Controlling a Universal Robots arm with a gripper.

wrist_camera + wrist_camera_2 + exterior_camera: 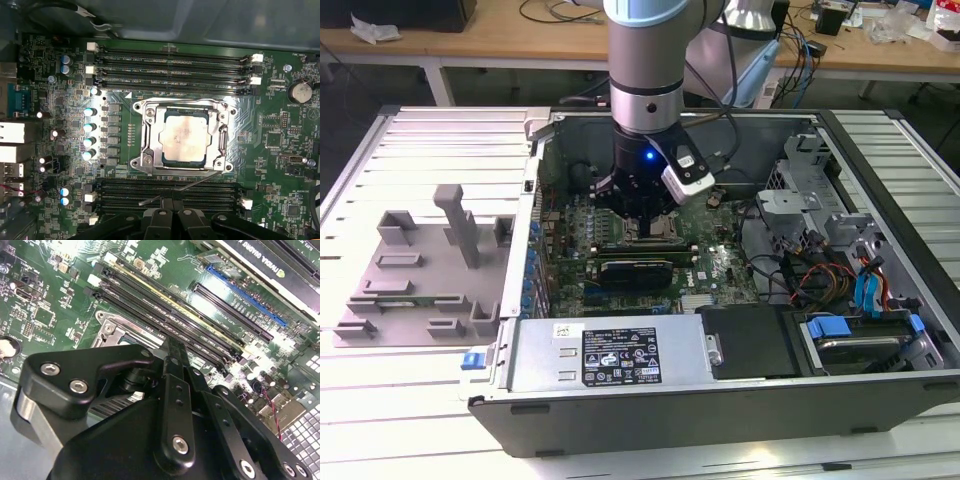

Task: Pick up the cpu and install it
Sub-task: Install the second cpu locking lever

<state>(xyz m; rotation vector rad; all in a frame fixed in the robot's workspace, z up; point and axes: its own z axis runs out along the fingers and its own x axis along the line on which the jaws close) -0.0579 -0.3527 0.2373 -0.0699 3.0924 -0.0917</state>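
In the first wrist view the cpu [184, 136] is a silvery square chip with a thin dark rim. It lies flat inside the metal-edged socket frame [145, 150] on the green motherboard [270, 150]. My gripper [172, 202] hangs above the memory slots beside the socket, its two fingers pressed together with nothing between them. In the exterior view the gripper [645, 225] is lowered into the open computer case [720, 400], just over the socket area. The second wrist view looks past the gripper's black linkage [172, 390] to a corner of the socket [111, 326].
Memory slots [170, 62] run along both sides of the socket, and a thin latch lever [200, 181] lies across one bank. A long black card [635, 270], power supply [610, 350], drive cage [850, 340] and cables crowd the case. A grey fixture [420, 270] lies at the exterior view's left.
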